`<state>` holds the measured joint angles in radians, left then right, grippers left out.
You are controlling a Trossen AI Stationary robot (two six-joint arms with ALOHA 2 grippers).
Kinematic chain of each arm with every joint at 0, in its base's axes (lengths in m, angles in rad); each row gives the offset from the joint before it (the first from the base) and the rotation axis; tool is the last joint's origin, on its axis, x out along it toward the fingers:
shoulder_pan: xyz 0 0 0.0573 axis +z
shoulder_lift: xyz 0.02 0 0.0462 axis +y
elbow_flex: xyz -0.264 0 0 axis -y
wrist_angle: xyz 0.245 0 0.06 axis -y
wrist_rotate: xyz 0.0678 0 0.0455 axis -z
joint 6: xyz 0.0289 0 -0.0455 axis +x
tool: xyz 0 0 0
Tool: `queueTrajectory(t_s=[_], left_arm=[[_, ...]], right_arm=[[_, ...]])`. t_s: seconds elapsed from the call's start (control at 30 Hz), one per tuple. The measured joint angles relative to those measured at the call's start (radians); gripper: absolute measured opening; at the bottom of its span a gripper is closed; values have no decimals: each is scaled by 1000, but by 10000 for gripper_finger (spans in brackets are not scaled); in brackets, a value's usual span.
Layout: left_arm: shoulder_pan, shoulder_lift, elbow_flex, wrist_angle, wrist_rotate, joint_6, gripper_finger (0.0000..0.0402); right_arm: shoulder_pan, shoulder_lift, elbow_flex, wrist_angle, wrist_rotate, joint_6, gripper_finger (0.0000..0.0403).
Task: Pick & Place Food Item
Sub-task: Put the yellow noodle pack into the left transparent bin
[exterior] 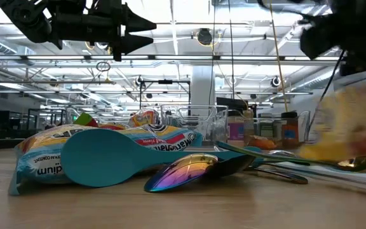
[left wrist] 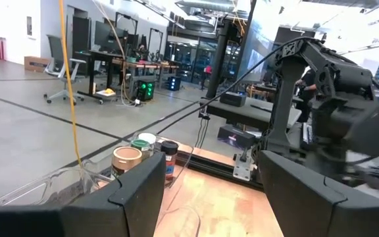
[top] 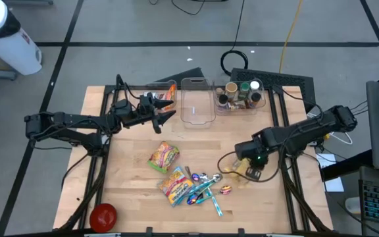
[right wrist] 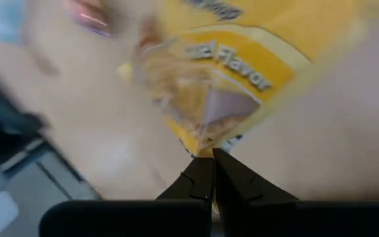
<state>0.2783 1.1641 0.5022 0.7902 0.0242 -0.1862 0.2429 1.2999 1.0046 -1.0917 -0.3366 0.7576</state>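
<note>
1. Your right gripper (right wrist: 212,153) has its two fingers pressed together on the edge of a yellow snack packet (right wrist: 206,72). Look at the right wrist view: the packet's corner sits right at the fingertips.
2. Seen from above, that right gripper (top: 252,172) is near the right side of the wooden table (top: 130,191), and the yellow snack packet (top: 242,168) is right at its tip, just beside the pile of things in the middle.
3. You cannot tell if the packet touches the table or hangs just over it.
4. Your left gripper (top: 166,118) has its fingers apart and holds nothing. It is up in the air over the far left part of the table, next to the clear tray (top: 197,108).
5. You can see two bright snack bags (top: 170,171) in the middle of the table, with shiny spoons (top: 206,184) and a teal spoon (exterior: 107,156) next to them.
6. You can see small jars (top: 239,92) in a clear bin at the far side.
7. A red bowl (top: 102,216) sits at the near left corner, well apart from both grippers.
</note>
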Motion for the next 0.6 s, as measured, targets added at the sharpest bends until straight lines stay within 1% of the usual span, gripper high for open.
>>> queueTrajectory(t_s=[0.1, 0.17, 0.23, 0.37, 0.47, 0.53, 0.6], left_arm=[[0, 0, 0, 0, 0, 0, 253], [0, 0, 0, 0, 0, 0, 253], [0, 0, 0, 0, 0, 0, 253], [0, 0, 0, 0, 0, 0, 253], [0, 0, 0, 0, 0, 0, 253], [0, 0, 0, 0, 0, 0, 253], [0, 0, 0, 0, 0, 0, 253]], right_arm=[[-18, 0, 0, -159, 60, 58, 0], [-23, 0, 0, -239, 148, 90, 0], [-23, 0, 0, -278, 273, 106, 0], [-19, 0, 0, -233, 578, 143, 0], [-5, 0, -1, -171, 788, 132, 0], [9, 0, -1, -82, 903, 94, 0], [26, 0, -1, 14, 981, 32, 0]])
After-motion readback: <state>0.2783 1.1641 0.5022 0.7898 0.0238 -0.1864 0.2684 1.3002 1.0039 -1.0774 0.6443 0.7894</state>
